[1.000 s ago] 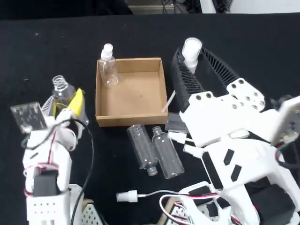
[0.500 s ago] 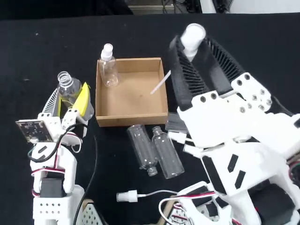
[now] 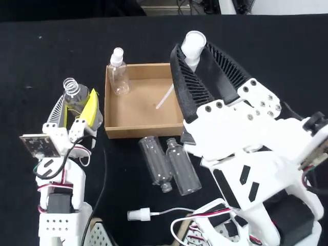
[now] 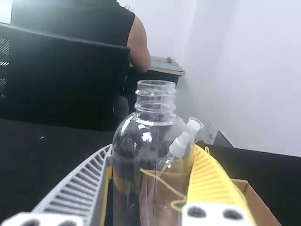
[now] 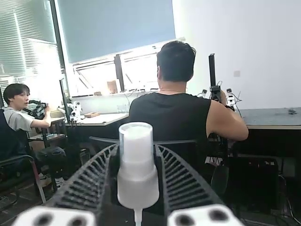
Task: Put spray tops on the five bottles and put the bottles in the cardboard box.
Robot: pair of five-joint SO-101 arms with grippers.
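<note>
Capping step. The left gripper (image 3: 76, 105) is clamped on an uncapped bottle (image 3: 72, 92), upright beside the cardboard box (image 3: 143, 132). The right gripper (image 3: 193, 54) clamps a spray top (image 3: 193, 43) above the box. Next, probably: bring its tube over the open neck and lower it in.

Clear bottle (image 4: 146, 155), white spray top (image 5: 137, 165), brown cardboard box (image 3: 141, 132)

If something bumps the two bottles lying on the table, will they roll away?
Probably. The bottles are round and lie on their sides, so a sideways nudge likely rolls them. They look clear and empty, so probably light. Lying side by side, one may bump the other.
</note>
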